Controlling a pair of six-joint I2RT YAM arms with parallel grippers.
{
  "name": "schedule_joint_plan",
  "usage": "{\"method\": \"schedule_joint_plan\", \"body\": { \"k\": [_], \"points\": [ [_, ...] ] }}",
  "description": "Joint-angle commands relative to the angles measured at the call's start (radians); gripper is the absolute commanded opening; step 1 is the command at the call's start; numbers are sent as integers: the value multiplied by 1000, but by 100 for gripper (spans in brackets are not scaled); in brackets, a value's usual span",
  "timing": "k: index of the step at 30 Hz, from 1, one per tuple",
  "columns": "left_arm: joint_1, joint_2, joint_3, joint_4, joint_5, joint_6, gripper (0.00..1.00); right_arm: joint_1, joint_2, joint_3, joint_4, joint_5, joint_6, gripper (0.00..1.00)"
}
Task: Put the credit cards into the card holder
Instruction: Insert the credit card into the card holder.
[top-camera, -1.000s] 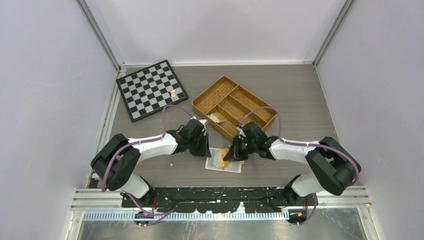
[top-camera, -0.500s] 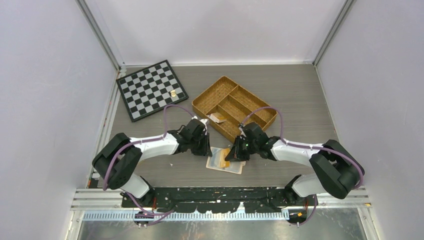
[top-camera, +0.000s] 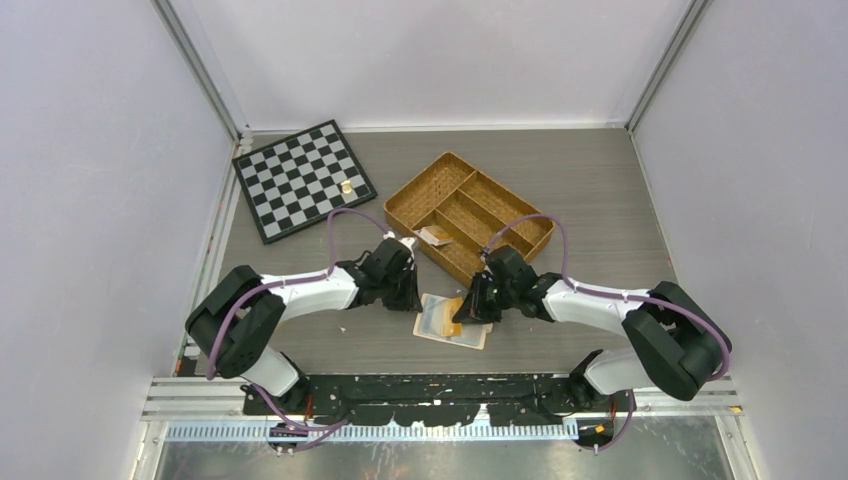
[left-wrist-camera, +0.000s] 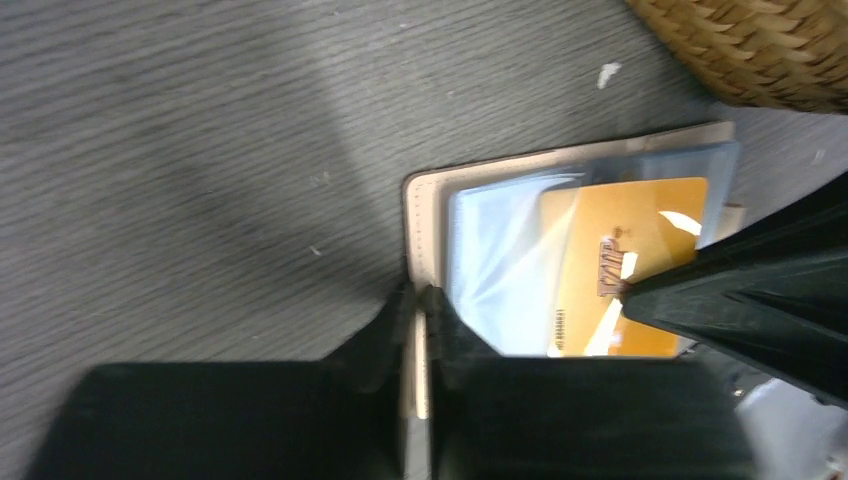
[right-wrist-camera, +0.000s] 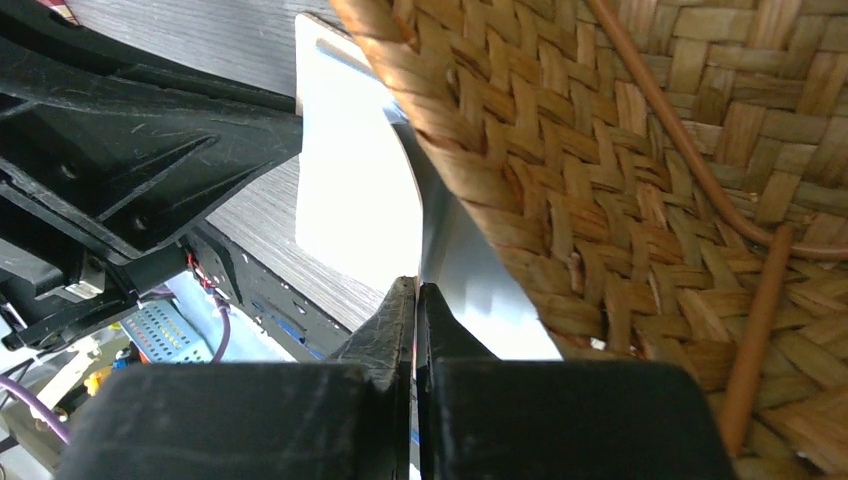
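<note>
The peach-beige card holder (top-camera: 436, 325) lies open on the table between the arms, with its pale clear sleeves (left-wrist-camera: 500, 260) facing up. My left gripper (left-wrist-camera: 418, 300) is shut on the holder's left cover edge (left-wrist-camera: 420, 200); it also shows in the top view (top-camera: 405, 292). An orange-tan credit card (left-wrist-camera: 625, 265) sits partway in a sleeve. My right gripper (right-wrist-camera: 415, 292) is shut edge-on on this thin card at the holder's right side (top-camera: 466, 308); its black body shows in the left wrist view (left-wrist-camera: 760, 300). I see no blue-teal card.
The wicker divided tray (top-camera: 468, 212) stands just behind the holder, close above my right gripper (right-wrist-camera: 620, 150), with a small white-and-orange packet (top-camera: 434, 236) inside. A chessboard (top-camera: 303, 180) with a small yellow piece (top-camera: 346, 186) lies at the back left.
My right gripper has barely moved, with the orange card, over the holder. The holder has turned a little. My left gripper has barely moved.
</note>
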Motion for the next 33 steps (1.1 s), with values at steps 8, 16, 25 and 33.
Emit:
{"method": "schedule_joint_plan", "body": {
  "k": [8, 16, 25, 33],
  "points": [
    [-13, 43, -75, -93, -45, 41, 0, 32, 41, -63, 92, 140, 67, 0],
    [-13, 12, -104, -90, -38, 12, 0, 39, 18, -89, 89, 182, 106, 26],
    [-13, -91, -78, -156, -63, 3, 0, 40, -66, -50, -66, 207, 95, 47],
    [-13, -134, -88, -147, -48, -6, 0, 62, -30, -46, -36, 189, 117, 44]
  ]
}}
